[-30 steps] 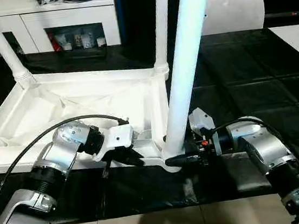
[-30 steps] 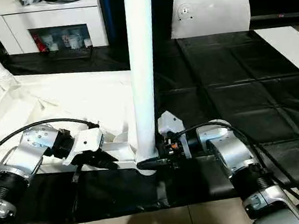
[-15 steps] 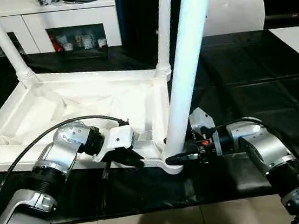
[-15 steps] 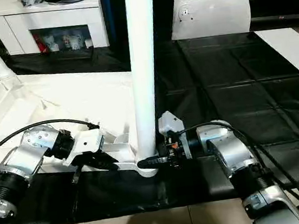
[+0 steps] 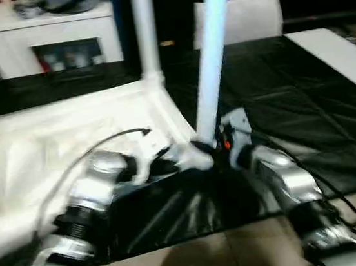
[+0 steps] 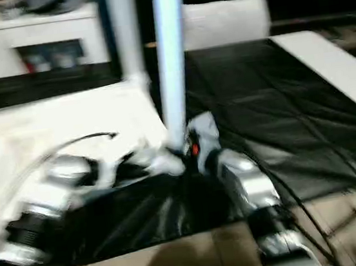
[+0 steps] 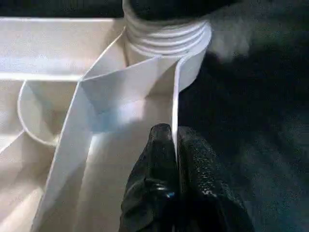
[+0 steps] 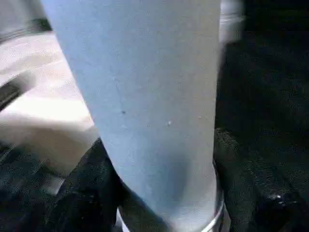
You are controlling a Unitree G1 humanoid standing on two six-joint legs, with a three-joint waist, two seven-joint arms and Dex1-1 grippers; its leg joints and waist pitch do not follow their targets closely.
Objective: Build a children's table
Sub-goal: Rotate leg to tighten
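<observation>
Black cloth covers the bench (image 5: pixel 331 108), with a white cabinet (image 5: pixel 55 31) behind it. On the bench the children's table (image 5: pixel 49 142) lies upside down, legs sticking up. The left tool (image 7: pixel 175 145) has its two black fingers pressed together on the thin side wall of the top, right by the near corner socket (image 7: pixel 166 43). The right tool (image 5: pixel 214 154) sits at the base of the near leg (image 5: pixel 212 64), a finger either side; can't tell if it's actually gripping.
</observation>
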